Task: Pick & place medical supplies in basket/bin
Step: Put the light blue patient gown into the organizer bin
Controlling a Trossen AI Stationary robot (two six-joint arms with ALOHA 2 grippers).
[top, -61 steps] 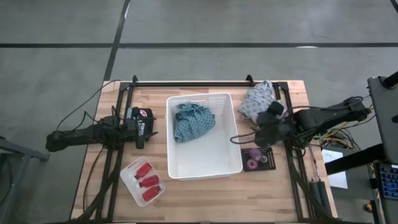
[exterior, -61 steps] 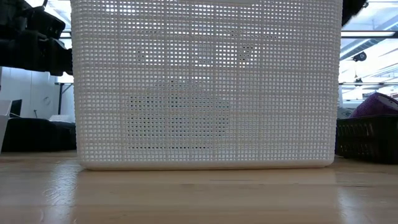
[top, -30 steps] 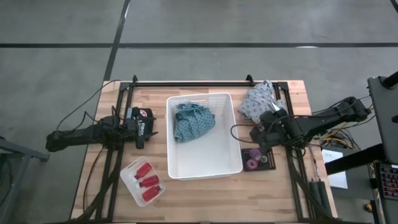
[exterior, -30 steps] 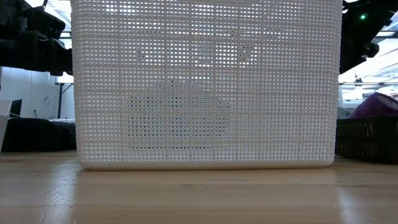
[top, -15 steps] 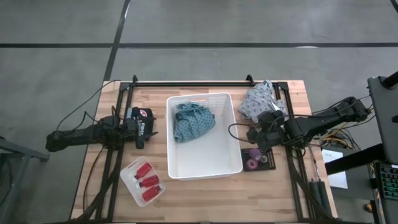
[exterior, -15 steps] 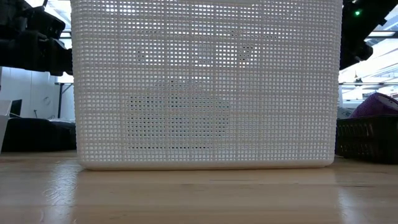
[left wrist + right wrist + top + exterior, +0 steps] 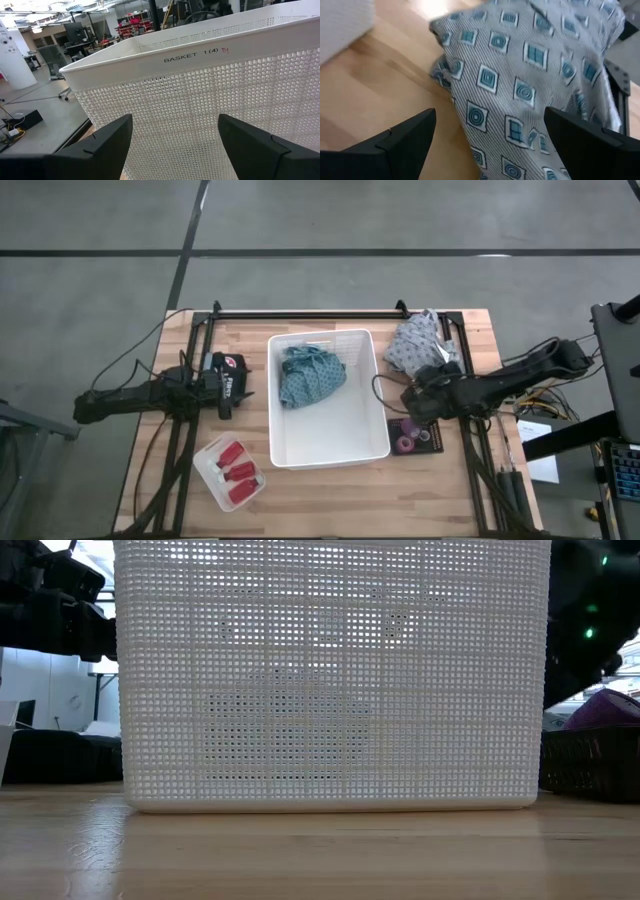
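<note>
The white basket stands mid-table with the teal cloth bunched on its floor. The grey patterned cloth lies bunched on the wood at the far right. My right gripper hangs open just on its near side, tilted down; its fingers frame the cloth without touching it. My left gripper waits open and level, facing the basket's left wall. Red bottles lie in a small tray at the near left. Purple rolls sit on a black tray.
The black tray with the rolls lies close to the near side of my right gripper, and the basket's right wall is close on its left. A black frame rail runs along the far edge. The small tray sits near the front left.
My right gripper has sunk toward the table beside the grey cloth and tipped a little further down, staying open. In the low view its dark arm has dropped lower to the right of the basket. The cloths, bottles and rolls have not moved.
</note>
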